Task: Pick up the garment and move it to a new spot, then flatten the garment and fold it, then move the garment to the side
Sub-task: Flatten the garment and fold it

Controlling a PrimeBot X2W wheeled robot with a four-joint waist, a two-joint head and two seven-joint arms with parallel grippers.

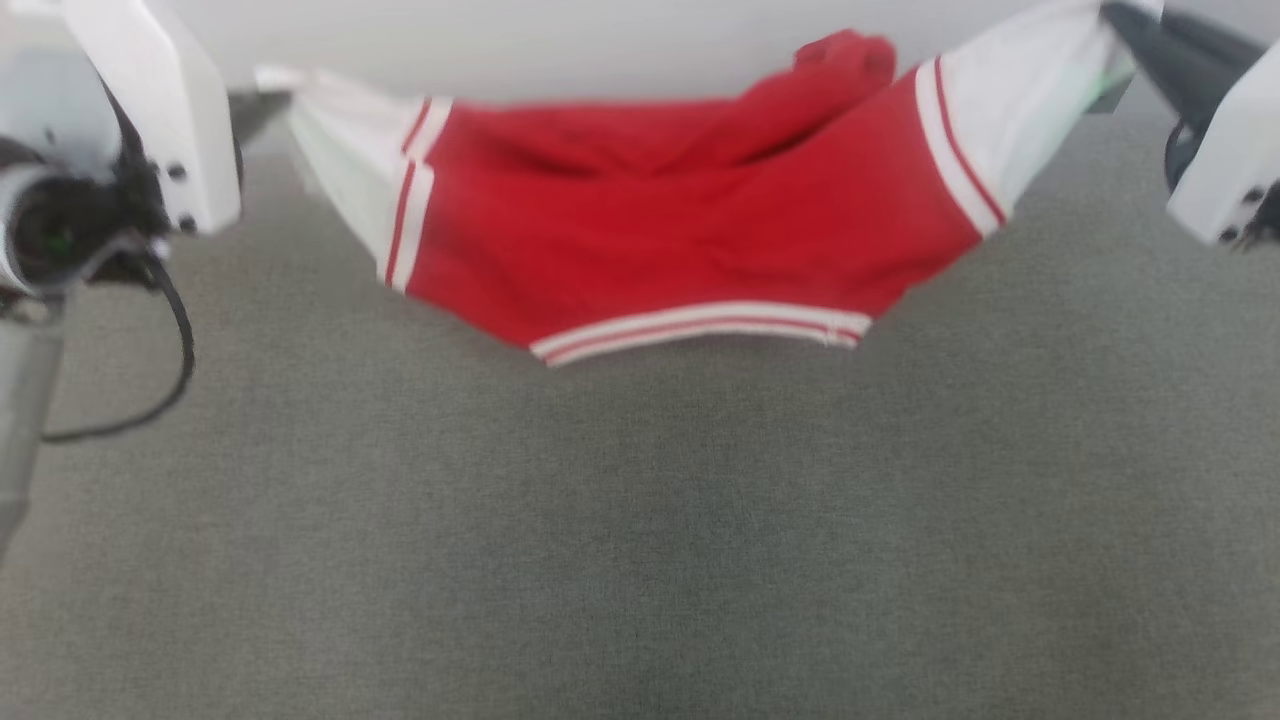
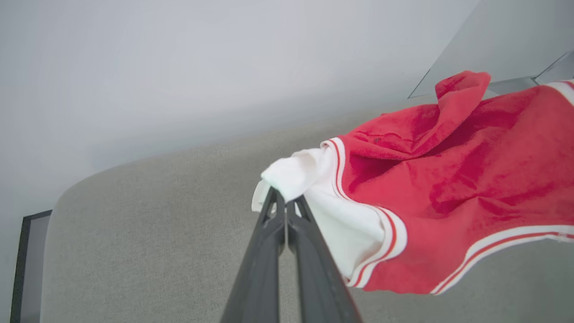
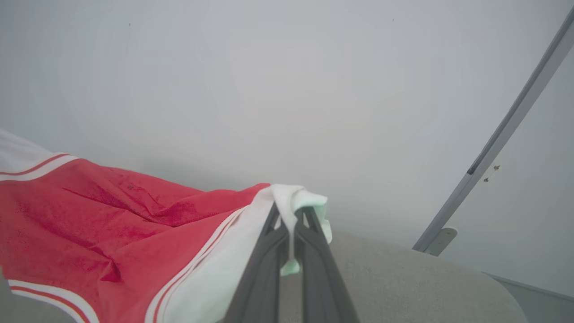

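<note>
Thin red shirt [image 1: 680, 240] with white sleeves [image 1: 345, 170] and striped trim, slung like a hammock over a grey woven surface [image 1: 640, 550], its collar sagging lowest. The left claw [image 2: 285, 204] is pressed together on one bunched sleeve tip, and the right claw [image 3: 291, 215] pinches the other. Each holds little cloth, so pulling the arms wider would likely slip a sleeve free. The soft body is rumpled behind and may crease when laid down.

Grey woven fabric surface [image 1: 640, 560], rounded far edge. Plain white wall [image 1: 600, 40] right behind it. Slanted grey metal bar [image 3: 506, 130] vs. wall, small bracket [image 3: 441, 238] at its base. Dark frame [image 2: 20, 264] beside surface's end.
</note>
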